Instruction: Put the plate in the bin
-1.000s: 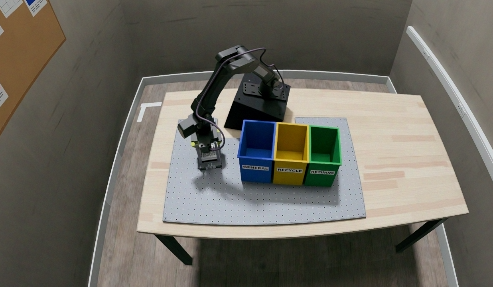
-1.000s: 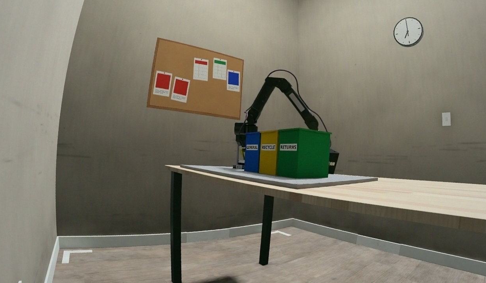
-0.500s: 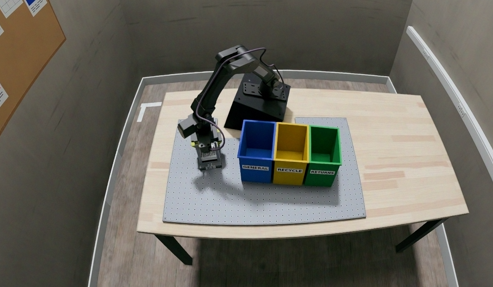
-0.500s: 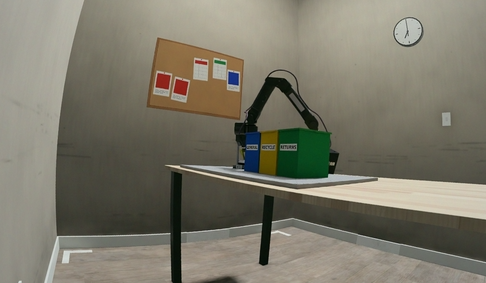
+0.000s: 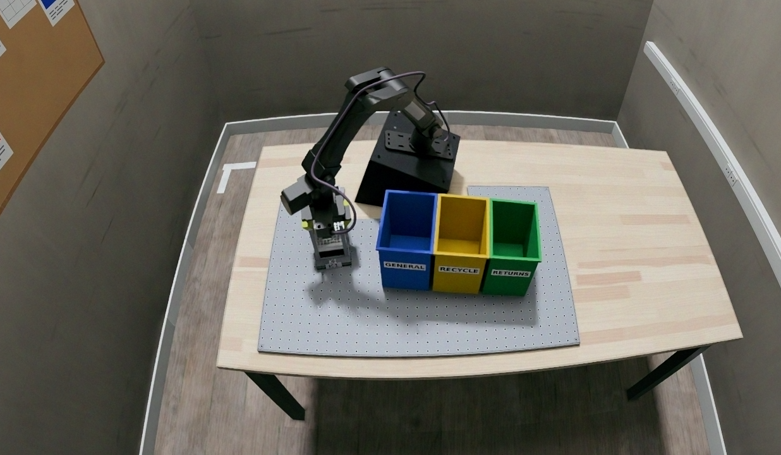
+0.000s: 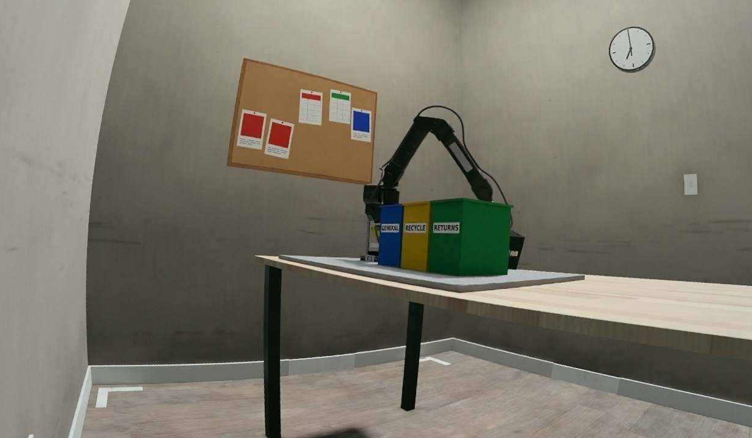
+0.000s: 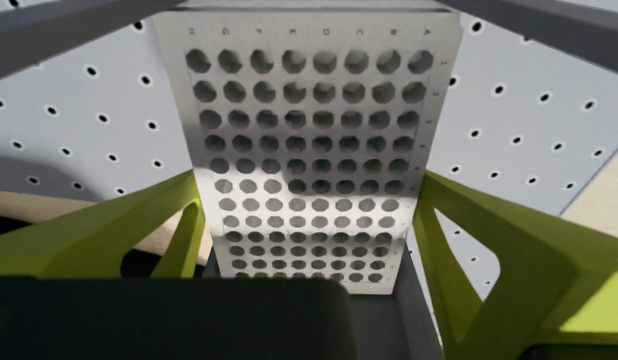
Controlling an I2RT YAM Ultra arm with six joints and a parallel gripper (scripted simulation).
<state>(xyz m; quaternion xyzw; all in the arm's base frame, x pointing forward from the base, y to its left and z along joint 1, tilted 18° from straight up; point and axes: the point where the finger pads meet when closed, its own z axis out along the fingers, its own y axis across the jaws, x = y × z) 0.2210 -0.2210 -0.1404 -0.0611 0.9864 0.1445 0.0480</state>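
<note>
White and pitted with rows of round wells, the upper 96-well plate [image 7: 309, 160] fills the middle of the wrist view, its long edges pinched between the two lime-green fingers of the gripper [image 7: 309, 220], which is clamped on it from either side. The plate sits at the top of the dark grey stack rack K1 [image 5: 332, 254], whose rails frame it at the upper corners of the wrist view; from this angle it cannot be told whether the plate has cleared the rack, and the lower plate is hidden beneath it. In the top view the rack stands on the grey perforated mat [image 5: 381, 322], at about 9 o'clock from the row of bins and apart from them. The black arm [image 5: 347, 119] bends over from its base block [image 5: 407, 169] at 12 o'clock and points straight down onto the rack. All three bins stand upright, side walls touching: the blue GENERAL bin [image 5: 405, 240] nearest the rack, the yellow RECYCLE bin [image 5: 460, 243] in the middle, and the green RETURNS bin [image 5: 512, 246] at the 3 o'clock end. The mat lies on a pale wooden table [image 5: 636, 237].
</note>
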